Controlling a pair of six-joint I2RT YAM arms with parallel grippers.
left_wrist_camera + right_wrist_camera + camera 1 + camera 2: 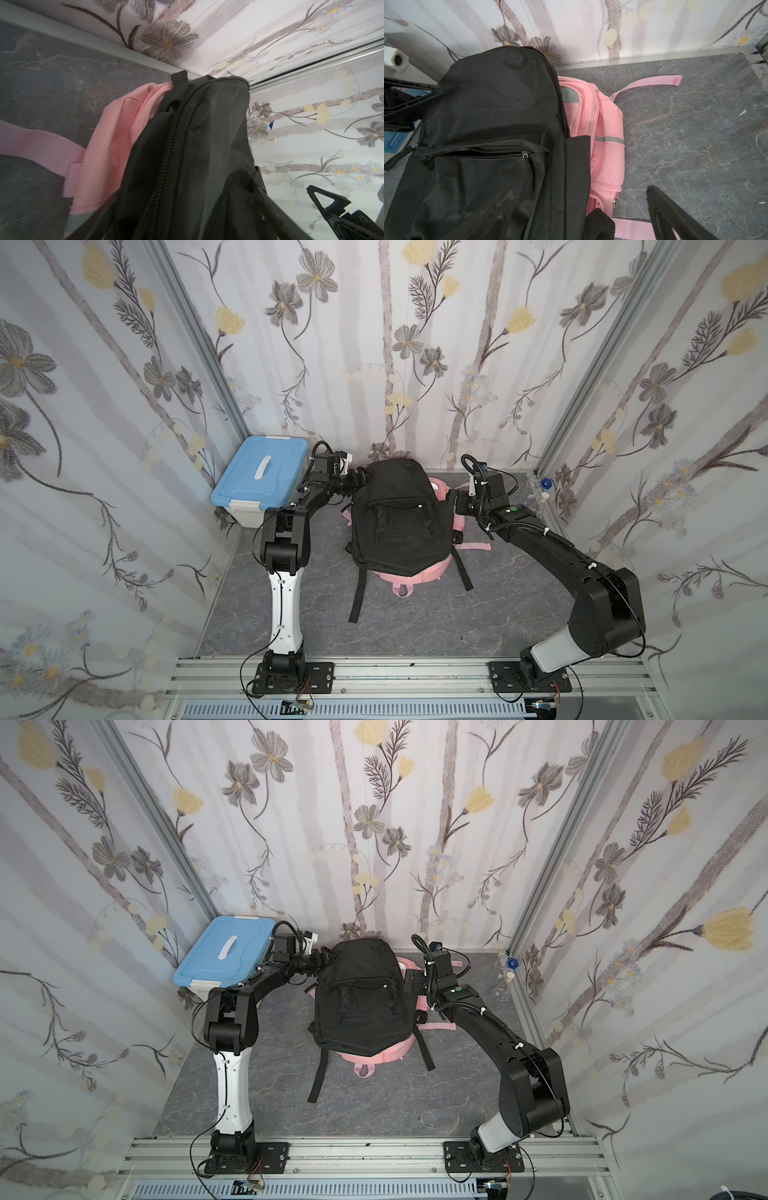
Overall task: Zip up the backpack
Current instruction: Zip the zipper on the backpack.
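Right jaws beside pink backpack [600, 128], black backpack [488, 124] atop

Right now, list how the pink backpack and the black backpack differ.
The black backpack lies on top; the pink backpack sits underneath, mostly covered. The pink backpack has silver strips and a mesh side pocket; the black backpack is plain. Both are strapped fabric bags on the table.

black backpack [488, 124] atop pink backpack [598, 116]

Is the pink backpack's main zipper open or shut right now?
Cannot tell: the black backpack lies on the pink backpack, hiding all but its edges.
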